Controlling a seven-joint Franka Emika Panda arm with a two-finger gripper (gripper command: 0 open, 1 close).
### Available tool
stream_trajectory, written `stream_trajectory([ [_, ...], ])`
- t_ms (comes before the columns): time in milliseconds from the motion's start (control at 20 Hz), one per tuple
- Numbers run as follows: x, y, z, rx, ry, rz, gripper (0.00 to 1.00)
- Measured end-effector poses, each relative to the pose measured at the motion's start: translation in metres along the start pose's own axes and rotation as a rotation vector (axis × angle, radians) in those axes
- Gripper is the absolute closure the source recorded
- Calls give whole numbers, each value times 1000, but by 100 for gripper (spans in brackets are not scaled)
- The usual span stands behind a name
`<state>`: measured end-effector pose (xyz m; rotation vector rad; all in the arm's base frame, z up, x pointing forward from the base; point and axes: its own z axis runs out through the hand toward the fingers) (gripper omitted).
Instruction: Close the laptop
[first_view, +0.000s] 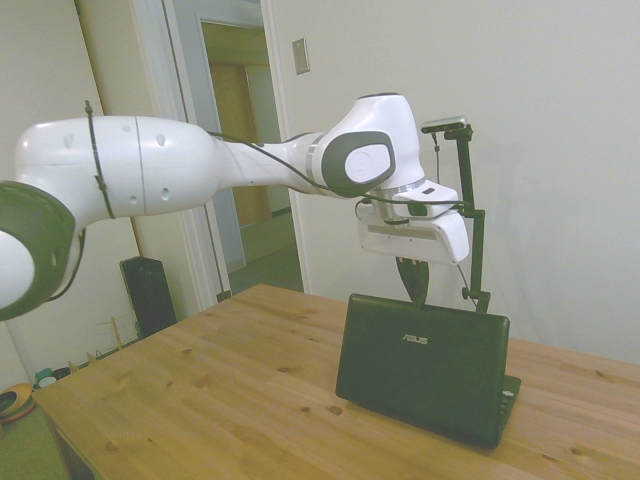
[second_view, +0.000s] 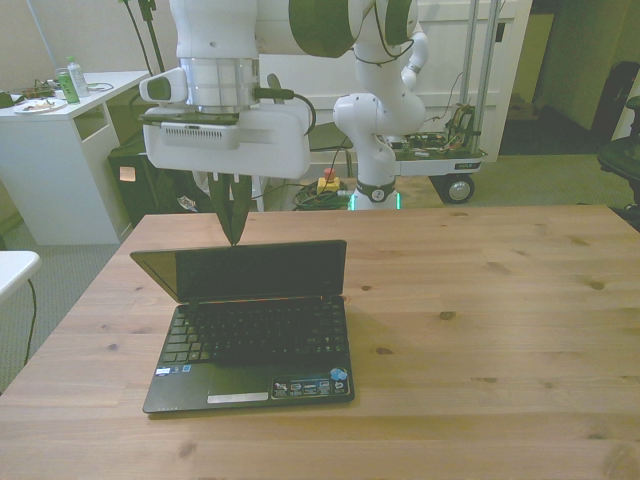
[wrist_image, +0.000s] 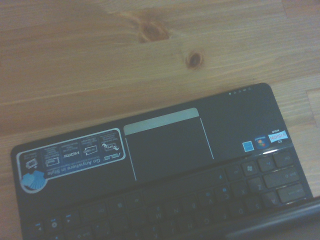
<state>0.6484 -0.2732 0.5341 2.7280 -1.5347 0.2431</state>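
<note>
The small black laptop (second_view: 250, 330) stands open on the wooden table (second_view: 480, 300), toward the front view's left. Its lid leans forward over the keyboard, less than upright. In the side view the matte lid with the silver ASUS logo (first_view: 425, 365) faces the camera. My gripper (second_view: 235, 235) hangs just behind the lid's top edge with its fingers shut to a point, the tips touching the edge; the side view shows the gripper (first_view: 413, 290) right above the lid. The wrist view looks down on the laptop's (wrist_image: 165, 150) touchpad, palm rest and front rows of keys.
A white desk (second_view: 60, 110) with a bottle stands off the table on the front view's left. A wheeled cart (second_view: 440, 150) sits behind the table's far edge. In the side view a dark speaker (first_view: 148, 290) stands on the floor by a doorway.
</note>
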Motion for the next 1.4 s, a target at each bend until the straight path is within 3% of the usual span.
stream_trajectory([
  [250, 5, -14, 48, -44, -37, 0, 100],
  [950, 19, -49, 130, -93, -39, 22, 100],
  [1200, 21, -53, 133, -99, -41, 22, 100],
  [1400, 16, -61, 109, -55, -44, 14, 100],
])
